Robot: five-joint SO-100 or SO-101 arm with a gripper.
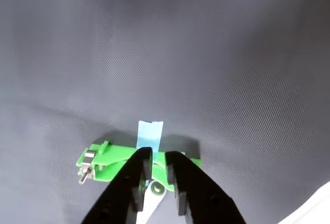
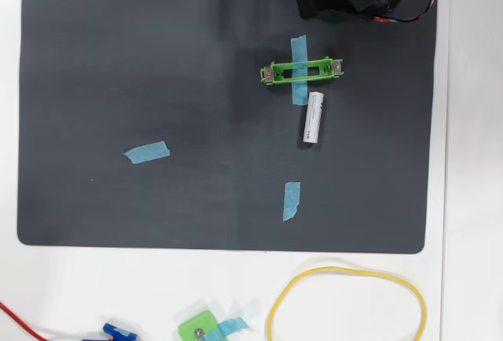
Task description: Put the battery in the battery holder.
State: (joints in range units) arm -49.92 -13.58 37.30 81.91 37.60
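We counted one battery holder [image 1: 111, 158] right under our gripper [image 1: 159, 168] in the wrist view, fingers [image 1: 140, 170] slightly parted and gripping nothing. One battery [image 2: 314, 118] lay just beside the holder (overhead), with three loose blue tape strips [image 2: 147, 152] around.

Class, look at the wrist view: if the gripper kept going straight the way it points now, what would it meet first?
Most likely the dark mat, just past the battery holder. The gripper's height above it is unclear, so this is a cautious judgement.
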